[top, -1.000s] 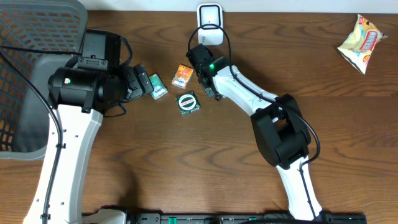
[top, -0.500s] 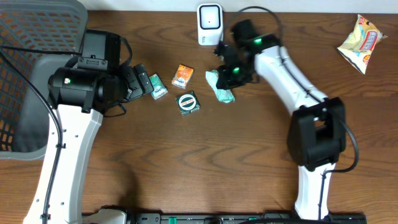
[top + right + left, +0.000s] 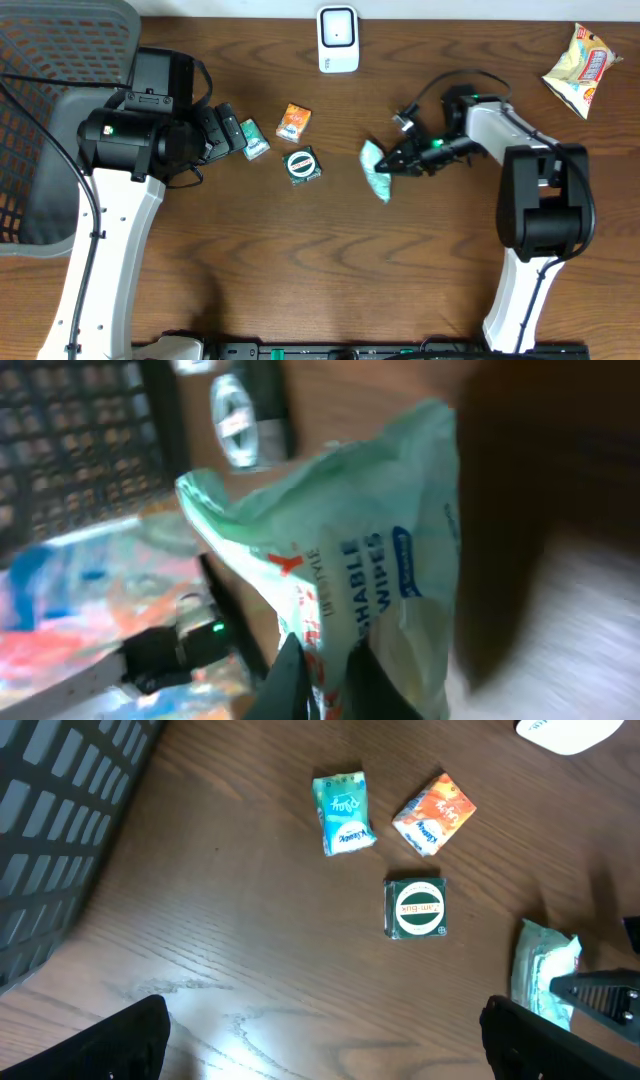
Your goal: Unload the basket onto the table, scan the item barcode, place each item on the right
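Pack of wipes (image 3: 376, 171): a pale green soft pouch, held at one end by the right hand (image 3: 393, 163), which is clenched on it a little right of the middle of the counter (image 3: 300, 270). From overhead the pouch hangs down and to the left of the fingertips, and it cannot be told whether its far end touches the wood. In the right wrist view the pouch (image 3: 370, 560) fills most of the picture, crumpled, with blue lettering on its face and the two dark fingers (image 3: 288, 678) pinching its bottom edge. The left wrist view catches the same pouch (image 3: 543, 970) at its right edge. The white scanner (image 3: 338, 38) stands at the back edge of the counter, well apart from the pouch, up and to the left of it. The left hand (image 3: 233, 137) is spread wide and grasps nothing; it sits on the left side, with a teal packet (image 3: 254, 140) just beside its fingertips. An orange packet (image 3: 293, 121) lies near the teal one, and a green box (image 3: 303, 165) with a round white label lies below the two, between the left hand and the pouch. A snack bag (image 3: 578, 68) lies at the far right corner. A grey mesh basket (image 3: 50, 120) sits at the left edge.
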Robot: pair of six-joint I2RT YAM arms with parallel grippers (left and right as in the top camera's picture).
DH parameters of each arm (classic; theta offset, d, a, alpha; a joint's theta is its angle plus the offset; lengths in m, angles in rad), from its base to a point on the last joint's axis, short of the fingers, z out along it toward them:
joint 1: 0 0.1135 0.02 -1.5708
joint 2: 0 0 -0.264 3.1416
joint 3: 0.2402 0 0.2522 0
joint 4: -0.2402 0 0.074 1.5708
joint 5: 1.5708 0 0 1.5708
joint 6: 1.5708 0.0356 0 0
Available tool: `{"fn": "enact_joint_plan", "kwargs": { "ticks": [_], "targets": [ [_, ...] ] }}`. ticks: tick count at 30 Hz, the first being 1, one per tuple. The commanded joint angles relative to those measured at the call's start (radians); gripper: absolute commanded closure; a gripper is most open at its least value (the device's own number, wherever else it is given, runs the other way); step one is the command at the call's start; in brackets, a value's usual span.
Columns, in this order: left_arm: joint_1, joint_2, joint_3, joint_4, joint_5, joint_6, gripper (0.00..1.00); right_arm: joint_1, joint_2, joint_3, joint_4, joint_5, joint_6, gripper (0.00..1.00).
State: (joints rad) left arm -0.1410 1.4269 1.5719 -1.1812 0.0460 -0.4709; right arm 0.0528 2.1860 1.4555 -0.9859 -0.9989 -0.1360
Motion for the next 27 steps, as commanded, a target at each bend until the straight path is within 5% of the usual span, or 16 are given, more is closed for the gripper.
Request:
{"fn": "enact_joint_plan", "kwargs": {
  "ticks": [1,4,15,18,21,27],
  "targets": [
    [0.002,-0.005,0.01,-0.004,-0.01,0.006,0.02,-0.061,0.006,0.009,0.003,0.198,0.115,0.83],
    [0.002,-0.005,0.01,-0.004,-0.01,0.006,0.02,-0.116,0.006,0.049,-0.032,0.261,0.14,0.62],
    [0.002,-0.005,0.01,-0.004,-0.01,0.006,0.02,-0.144,0.005,0.403,-0.359,0.56,0.138,0.61],
    [0.002,-0.005,0.01,-0.004,-0.01,0.006,0.02,-0.125,0.006,0.405,-0.351,0.571,0.111,0.55],
    [0.002,-0.005,0.01,-0.004,-0.01,0.006,0.02,-0.101,0.007,0.363,-0.299,0.608,0.112,0.35],
    [0.002,-0.005,0.01,-0.004,-0.01,0.006,0.02,-0.056,0.008,0.232,-0.178,0.606,0.113,0.23]
  ]
}}
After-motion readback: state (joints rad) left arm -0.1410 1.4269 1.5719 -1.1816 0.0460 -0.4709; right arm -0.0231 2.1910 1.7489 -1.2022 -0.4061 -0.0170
